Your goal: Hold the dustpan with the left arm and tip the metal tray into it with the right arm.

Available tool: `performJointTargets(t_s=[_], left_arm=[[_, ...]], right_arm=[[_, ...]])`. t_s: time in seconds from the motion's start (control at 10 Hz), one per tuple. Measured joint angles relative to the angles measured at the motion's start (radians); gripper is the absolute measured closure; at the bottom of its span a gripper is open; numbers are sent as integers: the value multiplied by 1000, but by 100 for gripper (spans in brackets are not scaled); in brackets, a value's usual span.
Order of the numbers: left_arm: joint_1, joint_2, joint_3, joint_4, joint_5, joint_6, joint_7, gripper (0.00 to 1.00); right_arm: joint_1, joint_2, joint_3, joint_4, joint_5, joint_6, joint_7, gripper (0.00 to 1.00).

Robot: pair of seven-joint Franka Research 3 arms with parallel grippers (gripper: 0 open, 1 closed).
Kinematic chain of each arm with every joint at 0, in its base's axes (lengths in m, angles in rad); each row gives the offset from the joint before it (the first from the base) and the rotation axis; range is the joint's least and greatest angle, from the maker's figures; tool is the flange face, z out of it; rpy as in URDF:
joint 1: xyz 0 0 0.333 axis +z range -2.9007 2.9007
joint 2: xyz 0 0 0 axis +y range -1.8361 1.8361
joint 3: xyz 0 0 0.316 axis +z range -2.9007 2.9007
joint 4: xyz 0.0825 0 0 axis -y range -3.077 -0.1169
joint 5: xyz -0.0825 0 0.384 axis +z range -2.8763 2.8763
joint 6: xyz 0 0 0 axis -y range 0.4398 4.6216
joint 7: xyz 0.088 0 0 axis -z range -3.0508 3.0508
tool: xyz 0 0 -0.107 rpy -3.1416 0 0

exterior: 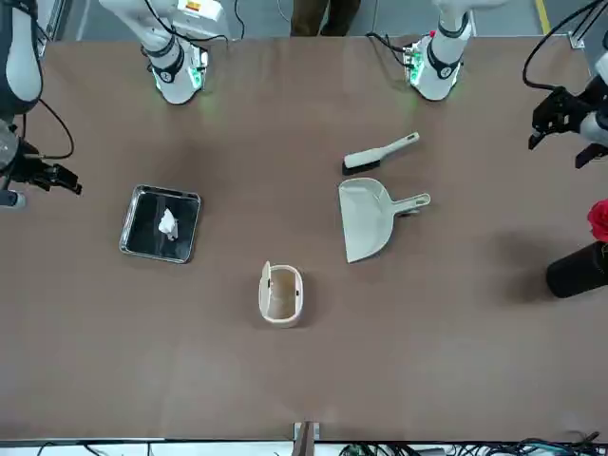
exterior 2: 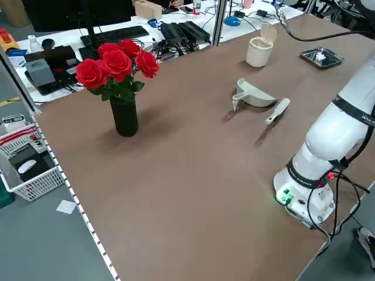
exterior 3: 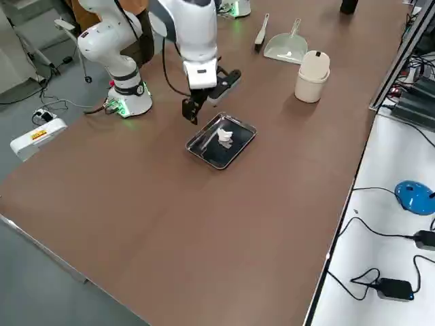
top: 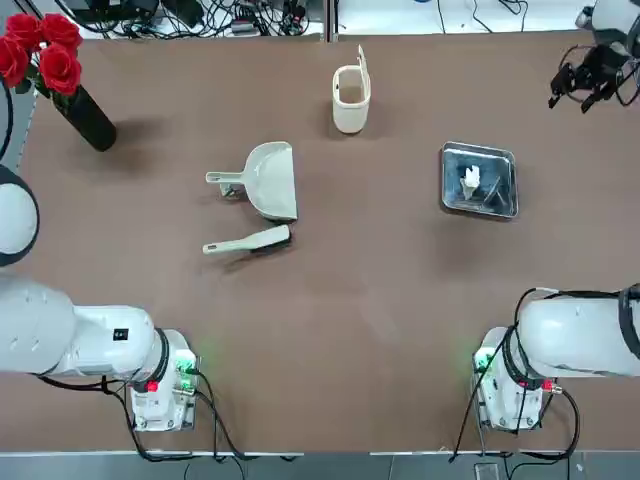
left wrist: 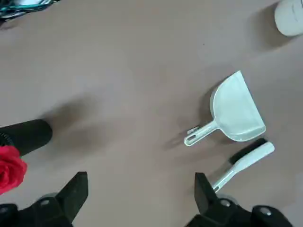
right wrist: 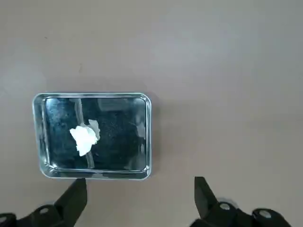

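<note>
Brown table (top: 330, 300), both pincers wide, empty

The white scrap (right wrist: 84, 138) in the metal tray (right wrist: 146, 137) is too small to identify; the picture's edge cuts the roses (top: 40, 45).

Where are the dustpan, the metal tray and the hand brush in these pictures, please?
dustpan (top: 273, 180): top view, middle of the scoop.
metal tray (top: 499, 178): top view, bare floor beside the white scrap.
hand brush (top: 232, 243): top view, on its handle.
</note>
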Motion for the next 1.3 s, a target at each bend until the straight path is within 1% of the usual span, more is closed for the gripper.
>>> performJointTargets(t_s=[0.2, 0.3, 0.4, 0.5, 0.7, 1.0, 1.1, 1.3], left_arm=[[-1, 19, -39, -27, 0, 8, 20, 2], [-1, 23, -60, -47, 0, 25, 52, 3], [-2, 22, -79, -83, 0, 58, 102, 4], [-2, 19, -93, -122, 0, 85, 164, 6], [-2, 1, -112, -223, 1, 147, 305, 8], [-2, -27, -145, -365, 42, 236, 541, 10], [-2, -30, -168, -412, 73, 286, 572, 10], [-4, -30, -243, -514, 162, 395, 580, 11]], right_arm=[[-1, 3, -6, -111, 2, 110, -6, 0], [-6, 8, -7, -155, 3, 147, -15, 0], [-25, 23, -9, -180, 21, 165, -40, 0], [-55, 51, -10, -192, 65, 177, -98, 0], [-97, 145, -12, -196, 138, 249, -197, 0], [-85, 286, 1, -197, 196, 381, -209, 0], [-71, 317, 6, -198, 212, 415, -209, 0], [-41, 353, 9, -203, 238, 478, -208, 3]])
